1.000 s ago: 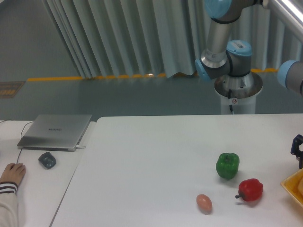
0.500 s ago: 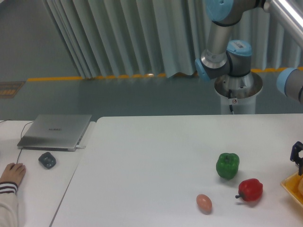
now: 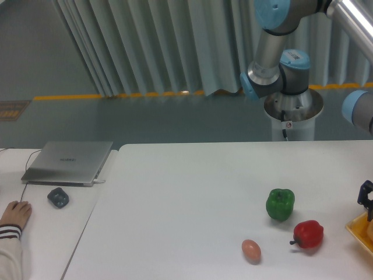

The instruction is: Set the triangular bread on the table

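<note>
Hand (image 3: 366, 195) hangs at the right edge above the yellow tray (image 3: 360, 231)

the table (image 3: 186, 192) is a plain white top filling the lower right; on it sit a green bell pepper (image 3: 280, 204), a red bell pepper (image 3: 308, 234) just beside it toward the front, and a small pinkish-brown egg (image 3: 251, 250) near the front edge; a yellow tray (image 3: 361, 230) rests at its right edge, cut off by the frame

gripper (image 3: 366, 195) low at the right edge, mostly cropped.
</note>
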Robot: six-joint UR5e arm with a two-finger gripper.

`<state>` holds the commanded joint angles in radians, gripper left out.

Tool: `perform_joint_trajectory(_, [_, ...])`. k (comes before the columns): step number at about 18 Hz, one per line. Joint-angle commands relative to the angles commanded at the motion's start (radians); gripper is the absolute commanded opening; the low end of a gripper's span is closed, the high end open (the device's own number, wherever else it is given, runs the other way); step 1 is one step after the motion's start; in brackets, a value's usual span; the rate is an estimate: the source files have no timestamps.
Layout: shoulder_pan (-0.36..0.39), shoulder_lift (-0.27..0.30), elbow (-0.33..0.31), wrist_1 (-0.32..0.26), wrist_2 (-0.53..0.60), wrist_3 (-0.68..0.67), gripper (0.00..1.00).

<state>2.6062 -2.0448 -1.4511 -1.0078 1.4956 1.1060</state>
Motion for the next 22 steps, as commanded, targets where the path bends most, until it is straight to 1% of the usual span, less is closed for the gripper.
perform_joint_trajectory(22, [0.000, -0.025, 0.000, 0.000, 0.000, -0.014, 1.00])
